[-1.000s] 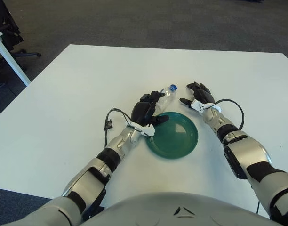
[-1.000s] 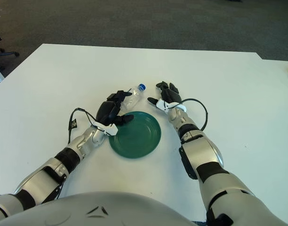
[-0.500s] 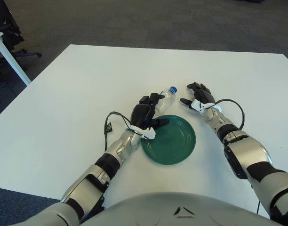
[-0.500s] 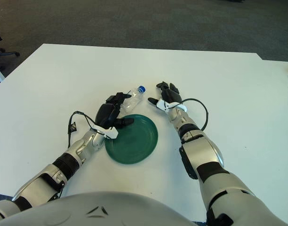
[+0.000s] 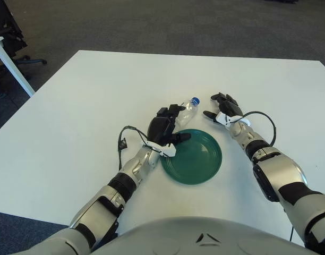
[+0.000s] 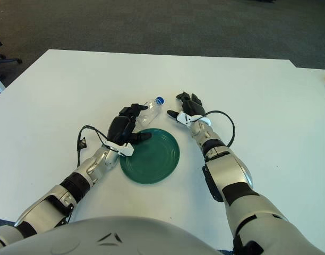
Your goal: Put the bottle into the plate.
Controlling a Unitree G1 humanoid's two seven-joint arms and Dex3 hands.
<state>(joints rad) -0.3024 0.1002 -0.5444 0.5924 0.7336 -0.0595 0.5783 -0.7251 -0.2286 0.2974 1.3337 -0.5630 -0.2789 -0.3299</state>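
the task is not finished. the bottle (image 5: pixel 187 110), clear plastic with a blue cap, lies on its side on the bench (image 5: pixel 72 106), just beyond the far left edge of the plate (image 5: pixel 197 159) and not inside it. the plate, dark green and round, holds nothing.

the left hand (image 5: pixel 163 129) sits at the bottle's lower end, its dark fingers (image 5: pixel 168 112) curled up against the bottle's body and its thumb reaching out over the plate's far-left rim. whether it has a firm hold on the bottle or merely touches it cannot be told from either view. the bottle's capped end points away from the robot and to the right.

the right hand (image 6: pixel 187 109) shows to the right of the bottle's cap, near but apart from it, beyond the plate's far right edge. its fingers are spread and relaxed and it holds nothing.

what seems left: secure the bottle, carry it the short way back towards the robot over the rim, and set it down in the plate's hollow. since the bottle is round and lying flat, it may roll if it is let go carelessly.

the bench is plain white and smooth, with nothing else on it but the arms. around it lies a dark grey carpet floor. at the far left of the left eye view stand a white table leg (image 5: pixel 11 66) and part of a black chair (image 5: pixel 8 32).
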